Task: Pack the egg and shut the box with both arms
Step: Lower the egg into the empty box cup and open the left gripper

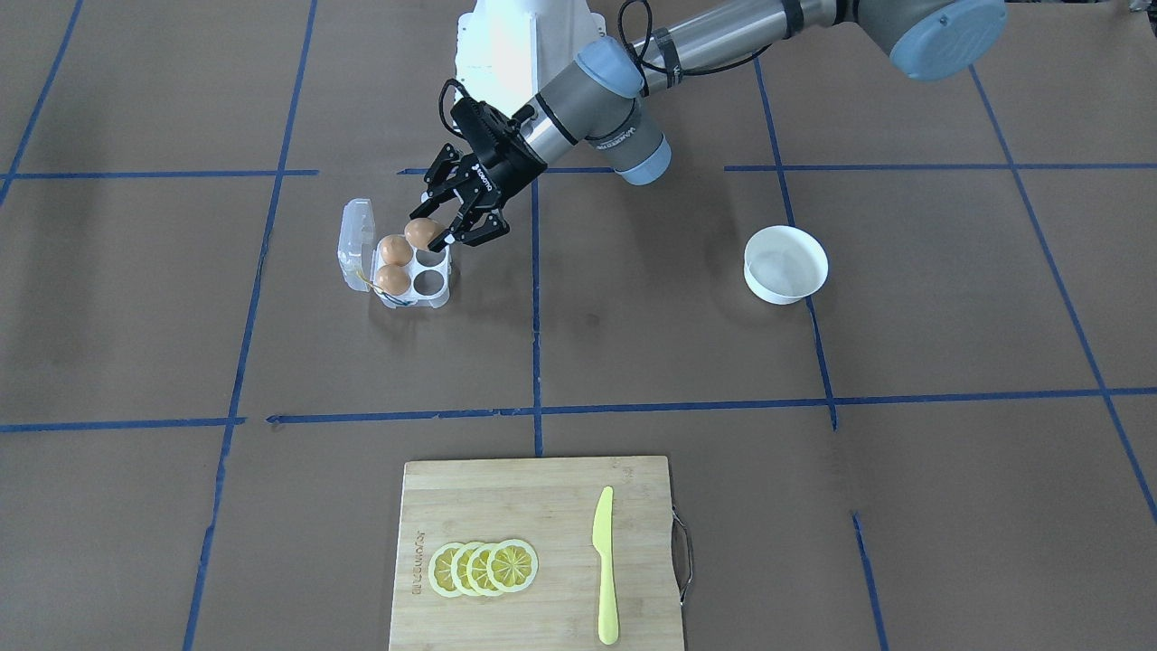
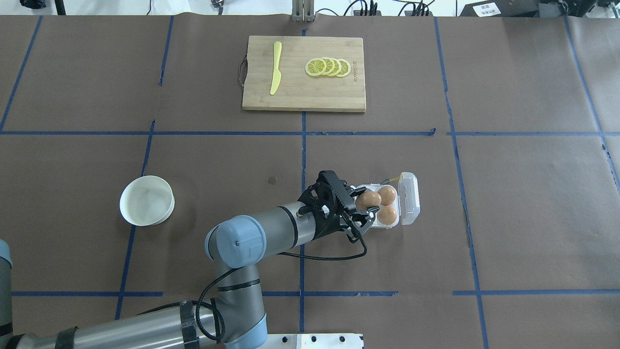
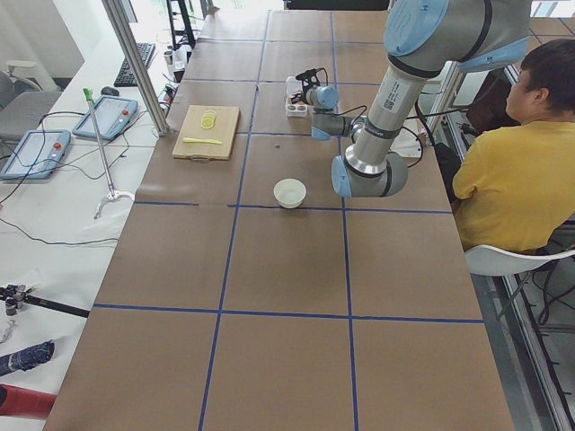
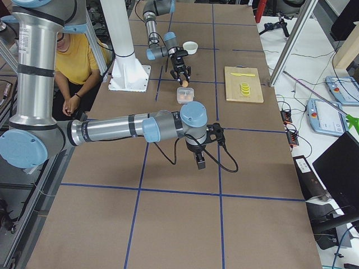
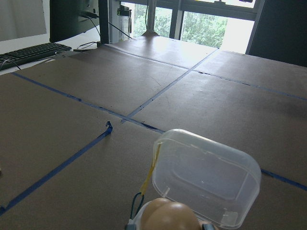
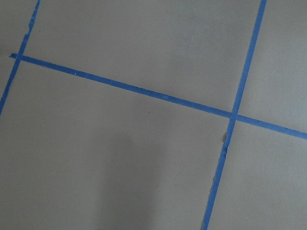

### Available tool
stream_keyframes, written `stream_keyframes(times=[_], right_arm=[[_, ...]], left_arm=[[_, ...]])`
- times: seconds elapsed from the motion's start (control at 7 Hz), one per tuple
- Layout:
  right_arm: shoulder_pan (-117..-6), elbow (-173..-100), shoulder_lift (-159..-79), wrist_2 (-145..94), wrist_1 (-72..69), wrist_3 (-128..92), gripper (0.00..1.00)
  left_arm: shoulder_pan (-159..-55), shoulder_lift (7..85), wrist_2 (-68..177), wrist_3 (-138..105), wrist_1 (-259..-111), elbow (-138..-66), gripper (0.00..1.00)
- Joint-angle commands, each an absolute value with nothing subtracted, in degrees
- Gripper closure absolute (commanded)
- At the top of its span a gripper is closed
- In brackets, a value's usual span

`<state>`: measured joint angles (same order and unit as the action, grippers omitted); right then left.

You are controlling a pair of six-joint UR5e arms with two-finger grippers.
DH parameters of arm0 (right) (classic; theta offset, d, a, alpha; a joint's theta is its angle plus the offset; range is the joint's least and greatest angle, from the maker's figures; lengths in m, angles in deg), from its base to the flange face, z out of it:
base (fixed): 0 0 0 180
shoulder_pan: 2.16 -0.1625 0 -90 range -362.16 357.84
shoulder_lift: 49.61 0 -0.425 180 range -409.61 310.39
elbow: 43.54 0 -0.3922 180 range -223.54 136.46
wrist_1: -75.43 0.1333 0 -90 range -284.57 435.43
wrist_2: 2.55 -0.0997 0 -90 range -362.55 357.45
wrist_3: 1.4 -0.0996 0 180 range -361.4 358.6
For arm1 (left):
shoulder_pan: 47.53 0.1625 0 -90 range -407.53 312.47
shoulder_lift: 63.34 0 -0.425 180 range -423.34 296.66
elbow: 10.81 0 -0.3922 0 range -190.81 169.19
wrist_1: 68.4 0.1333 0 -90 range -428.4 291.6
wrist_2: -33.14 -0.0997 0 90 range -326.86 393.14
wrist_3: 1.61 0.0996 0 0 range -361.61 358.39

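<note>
My left gripper point(image 1: 434, 228) is shut on an orange-brown egg point(image 1: 419, 232) and holds it just above a near cell of the clear egg box point(image 1: 427, 291). Two more brown eggs point(image 1: 393, 263) sit in the cells next to the hinged lid point(image 1: 356, 242), which stands open. From overhead, the held egg point(image 2: 370, 198) lies between the left gripper's black fingers point(image 2: 373, 210) at the box's left side. The left wrist view shows the egg's top point(image 5: 168, 216) and the open lid point(image 5: 207, 176). My right gripper point(image 4: 200, 161) hangs low over bare table away from the box; I cannot tell whether it is open or shut.
A white bowl point(image 1: 785, 263) stands on the table's left part, apart from the box. A wooden cutting board point(image 1: 533, 493) with lemon slices point(image 1: 484, 567) and a yellow knife point(image 1: 604, 562) lies at the far edge. A person in yellow point(image 3: 508, 171) sits behind the robot.
</note>
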<state>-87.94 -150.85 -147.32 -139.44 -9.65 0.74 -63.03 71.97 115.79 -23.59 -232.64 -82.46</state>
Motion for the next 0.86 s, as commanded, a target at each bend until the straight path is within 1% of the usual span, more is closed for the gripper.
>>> stream_keyframes(times=[0.0,0.14,0.43,0.57,0.71], right_arm=[[-87.9,-150.9,-147.3,-139.4,-9.6,0.7,0.0],[-87.9,-150.9,-147.3,-139.4,-9.6,0.7,0.0],[-87.9,-150.9,-147.2,-139.4,-9.6,0.7,0.0],[-87.9,-150.9,-147.2,-139.4,-9.6,0.7,0.0],[-87.9,-150.9,-147.2,-139.4,-9.6,0.7,0.0]], left_arm=[[-62.6,72.4,115.5,-23.6,-232.7,-80.7,1.0],[-62.6,73.0,115.5,-23.6,-232.7,-79.9,1.0],[-62.6,73.6,115.5,-23.6,-232.7,-79.4,0.96],[-62.6,73.9,115.5,-23.6,-232.7,-78.9,0.9],[-62.6,74.0,115.5,-23.6,-232.7,-78.7,0.8]])
